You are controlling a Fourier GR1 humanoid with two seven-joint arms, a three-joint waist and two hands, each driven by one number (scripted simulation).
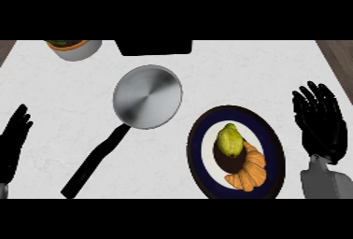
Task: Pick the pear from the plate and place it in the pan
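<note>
A yellow-green pear (230, 140) lies on a dark-rimmed plate (201, 154) at the lower right, touching a croissant (251, 171) beside it. A steel pan (147, 96) with a long black handle (95, 161) sits left of the plate, nothing in it. My right hand (321, 122) hovers to the right of the plate, fingers straight and spread, holding nothing. My left hand (14, 141) rests open at the left edge, far from the pan.
A white pot holding a plant (73, 47) stands at the back left. A black object (153, 46) sits at the back edge above the pan. Wooden strips show past the counter's far corners.
</note>
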